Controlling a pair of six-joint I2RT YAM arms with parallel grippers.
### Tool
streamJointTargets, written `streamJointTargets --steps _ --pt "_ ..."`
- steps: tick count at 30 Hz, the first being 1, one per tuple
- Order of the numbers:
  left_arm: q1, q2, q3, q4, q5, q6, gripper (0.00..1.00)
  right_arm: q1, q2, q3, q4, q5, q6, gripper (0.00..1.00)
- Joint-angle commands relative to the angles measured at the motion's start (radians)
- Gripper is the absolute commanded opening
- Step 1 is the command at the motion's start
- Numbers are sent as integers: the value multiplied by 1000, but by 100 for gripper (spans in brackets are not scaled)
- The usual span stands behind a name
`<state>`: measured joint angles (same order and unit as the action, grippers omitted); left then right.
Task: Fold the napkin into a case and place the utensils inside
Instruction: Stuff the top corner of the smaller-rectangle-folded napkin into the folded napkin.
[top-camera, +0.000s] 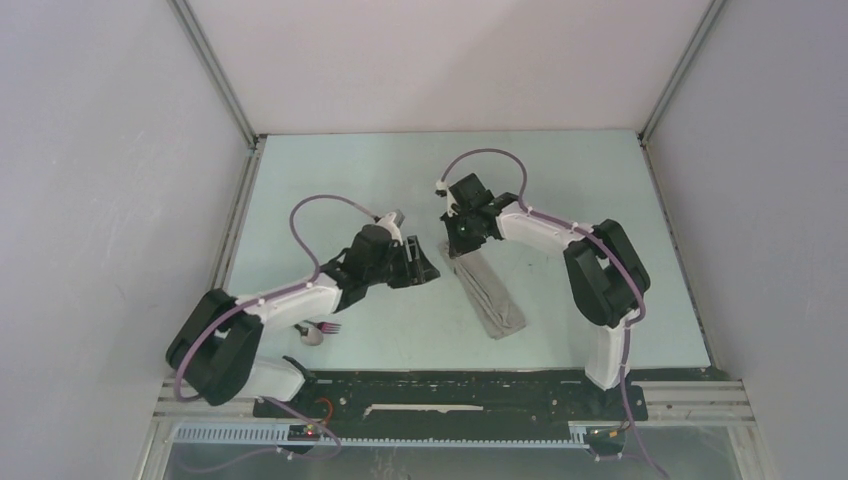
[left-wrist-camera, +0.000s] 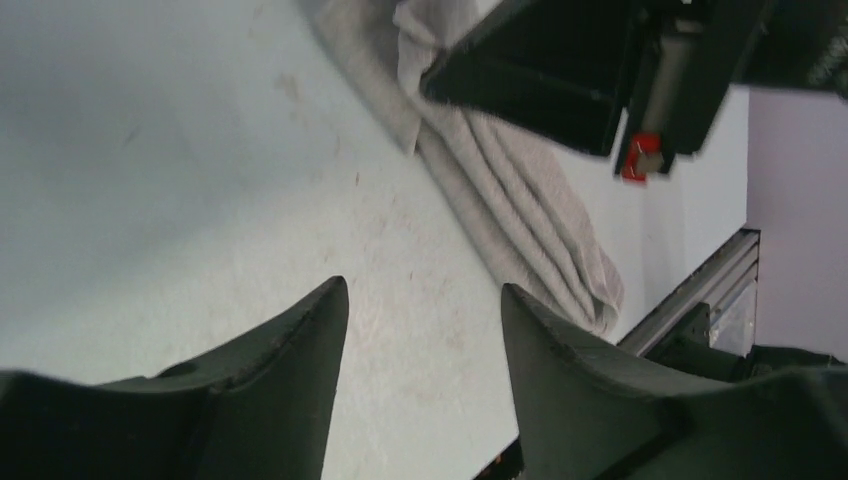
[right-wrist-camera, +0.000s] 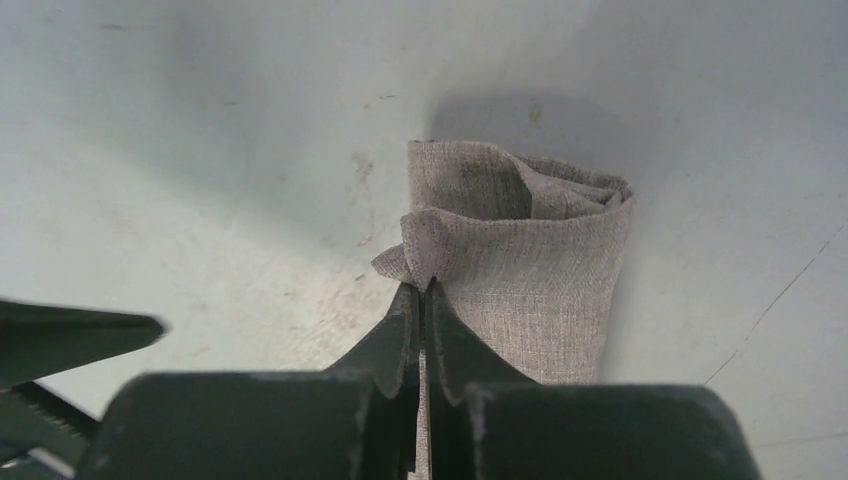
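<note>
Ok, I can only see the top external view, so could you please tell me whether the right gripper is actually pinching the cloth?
Observer: Yes. The right wrist view shows the right gripper shut on a small corner flap of the folded napkin.
Operator: Thanks. Is the left one holding anything?
Observer: No. In the left wrist view the left gripper is open, with only bare table between its fingers.
Operator: And the napkin's end?
Observer: Its layers gape loosely there, not flat.

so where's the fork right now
Top view: the fork lies near the table's near-left edge, next to the spoon, beside the left arm, well left of the folded napkin.
</note>
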<state>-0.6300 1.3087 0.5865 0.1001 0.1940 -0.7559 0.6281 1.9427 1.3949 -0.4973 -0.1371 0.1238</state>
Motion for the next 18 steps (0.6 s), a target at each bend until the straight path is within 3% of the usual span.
streamJointTargets --steps 1,9,18 --pt "-18 123 139 29 -37 105 59 -45 -102 -47 45 -108 171 0" --pt "-109 339 348 -49 -188 205 43 -132 -164 -171 144 -178 421 0" --pt "-164 478 480 -122 -294 246 41 -171 -185 -246 241 -234 548 0"
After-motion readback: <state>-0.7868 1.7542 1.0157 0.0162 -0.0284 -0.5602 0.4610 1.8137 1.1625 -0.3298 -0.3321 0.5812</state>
